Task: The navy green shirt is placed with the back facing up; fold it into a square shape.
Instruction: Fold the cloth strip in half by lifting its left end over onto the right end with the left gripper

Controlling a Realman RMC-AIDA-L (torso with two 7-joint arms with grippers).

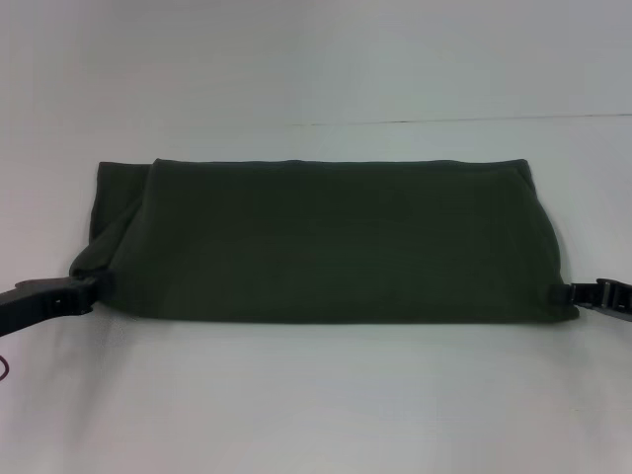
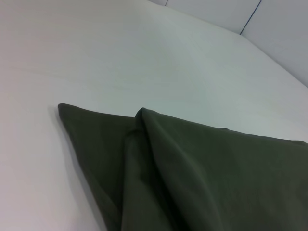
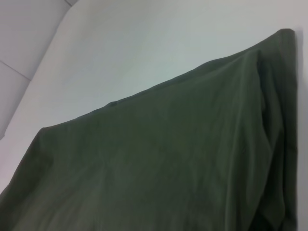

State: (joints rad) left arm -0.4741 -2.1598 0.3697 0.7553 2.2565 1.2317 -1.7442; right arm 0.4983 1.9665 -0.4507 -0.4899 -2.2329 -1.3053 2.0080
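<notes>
Olive-green cotton, the navy green shirt [image 1: 326, 242], folded into a wide band across the white tabletop [image 1: 316, 405], plain side up, no lettering visible. Left end effector [image 1: 94, 288] touching the band's near corner on its own side, low to the surface; right end effector [image 1: 565, 292] touching the opposite near corner, likewise low. Left fingers shut and right ones nearly closed, but no fingers visible in the wrist views: cannot tell whether pinching cloth. Beyond the left end effector, a loose flap of fabric puffing out past the neat edge, with a raised crease running away from it in the left wrist view; beyond the right end effector, a smoother sheet with a doubled edge at the far side. Probably positioned at both near corners for a matched hold, keeping the long edge straight and taut for any lift. Judged partly done: a long rectangle, not yet a square, with at least one more fold across the length needed. Risk worth noting: the bunched left end spoiling an even fold unless flattened or gathered in the same pinch.
</notes>
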